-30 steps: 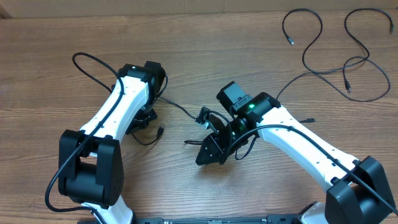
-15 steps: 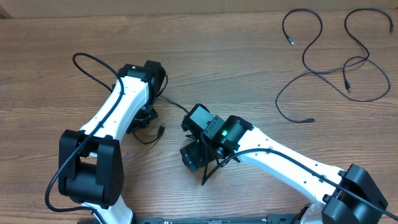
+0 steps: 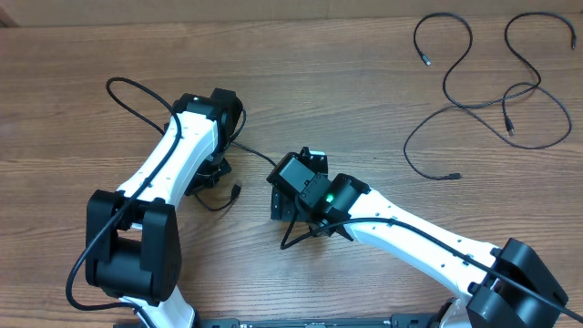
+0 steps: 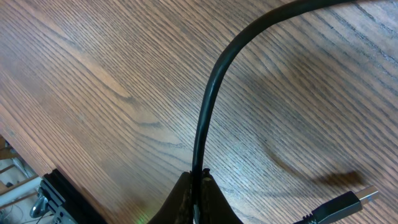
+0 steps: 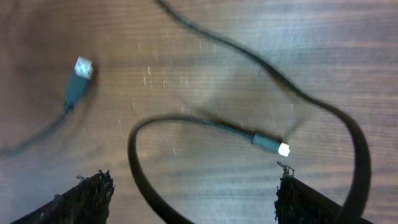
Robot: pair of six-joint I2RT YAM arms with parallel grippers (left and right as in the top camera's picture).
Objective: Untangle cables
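Observation:
Near the left arm lies a thin black cable (image 3: 260,157), and my left gripper (image 3: 214,175) is shut on it. In the left wrist view the cable (image 4: 208,106) runs up out of the shut left gripper (image 4: 200,177), with a plug (image 4: 348,201) lying at the lower right. My right gripper (image 3: 278,208) stands open just right of that cable. In the right wrist view the right gripper (image 5: 194,190) straddles a cable loop (image 5: 140,180) without touching it. A small plug (image 5: 268,144) and a USB plug (image 5: 78,78) lie ahead of it.
Two more cables lie loose at the far right of the table, with a small loop (image 3: 444,36), a larger curl (image 3: 537,87) and a long curve (image 3: 412,159) ending in a plug. Each arm's own thick black cable hangs along it.
My right gripper has opened wide and its fingers have moved a little toward the far side of the table. The long cable at the right now lies uncovered. The left arm has not moved.

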